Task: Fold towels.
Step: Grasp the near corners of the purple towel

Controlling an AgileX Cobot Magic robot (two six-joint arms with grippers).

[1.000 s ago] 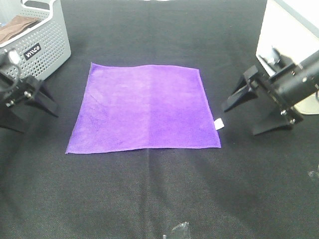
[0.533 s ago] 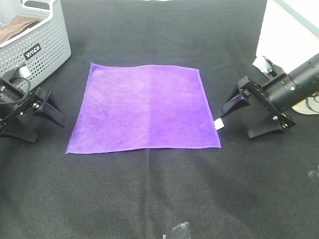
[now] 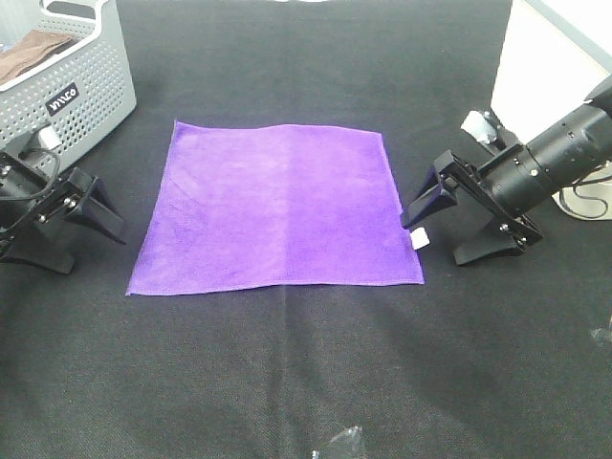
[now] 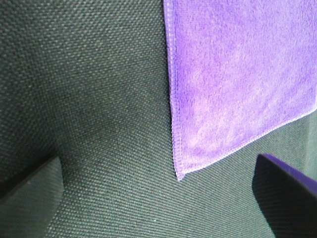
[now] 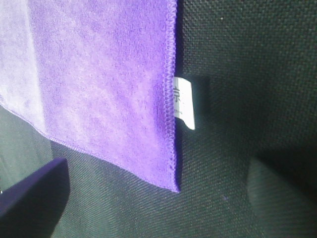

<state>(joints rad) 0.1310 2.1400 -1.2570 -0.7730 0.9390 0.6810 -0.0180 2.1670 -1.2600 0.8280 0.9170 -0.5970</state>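
Observation:
One bright purple towel [image 3: 273, 206] lies flat and unfolded on the black tabletop, its small white tag [image 3: 419, 238] sticking out at the near right side. My left gripper [image 3: 88, 244] hovers open just off the towel's near left corner, apart from it. In the left wrist view that towel corner [image 4: 179, 174] sits between the two dark fingertips [image 4: 29, 191]. My right gripper [image 3: 437, 239] is open low at the right edge, one finger right by the tag. The right wrist view shows the tag [image 5: 184, 101] and the stitched towel edge [image 5: 171, 89] between its fingers [image 5: 29, 198].
A grey perforated basket [image 3: 81, 86] holding a brown cloth [image 3: 33, 53] stands at the back left. A white surface [image 3: 555, 57] borders the back right. A small dark shiny object [image 3: 339, 442] lies at the front edge.
My right gripper has moved left and down, closing in on the towel's right edge by the tag. The left gripper dropped lower and shifted slightly toward the towel. The towel has not moved.

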